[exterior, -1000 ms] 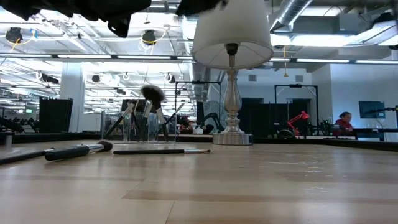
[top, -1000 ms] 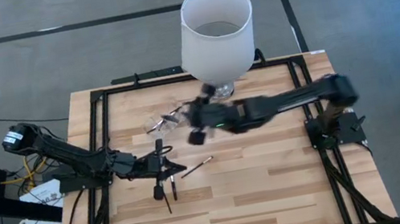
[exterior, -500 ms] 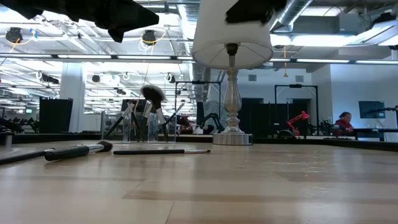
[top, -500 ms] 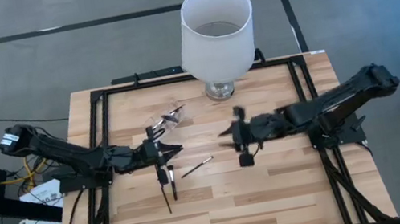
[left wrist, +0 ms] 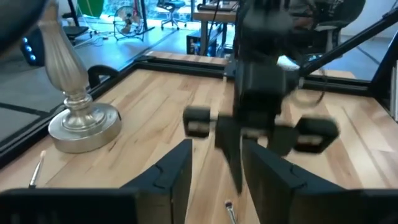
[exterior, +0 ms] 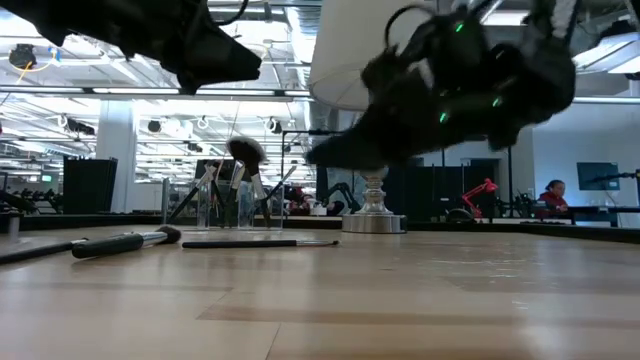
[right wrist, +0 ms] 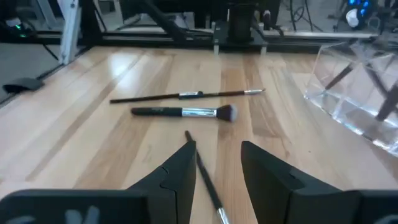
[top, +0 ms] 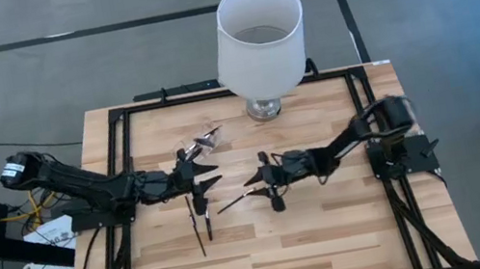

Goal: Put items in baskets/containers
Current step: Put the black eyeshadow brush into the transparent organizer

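A clear container (top: 198, 144) holding several brushes stands at the table's far middle; it also shows in the low view (exterior: 235, 195) and the right wrist view (right wrist: 354, 87). Three brushes lie flat on the wood. One is thin and slanted (top: 234, 200), one is thicker with a round head (top: 205, 218), and one is long and thin (top: 199, 234). My right gripper (top: 256, 183) hovers open above the slanted brush (right wrist: 202, 168), a finger on either side of it. My left gripper (top: 215, 172) is open between the container and the loose brushes, with nothing in it (left wrist: 217, 149).
A large white lamp (top: 259, 29) stands at the far middle, its silver base (left wrist: 84, 121) to the right of the container. A black frame (top: 126, 153) runs around the tabletop. The nearest strip of the table is bare wood (top: 316, 239).
My right gripper has swung from beside the container toward the table's right. It then came back toward the middle and down, over the slanted brush. My left gripper has drawn toward the far edge and opened. The brushes on the table have not moved.
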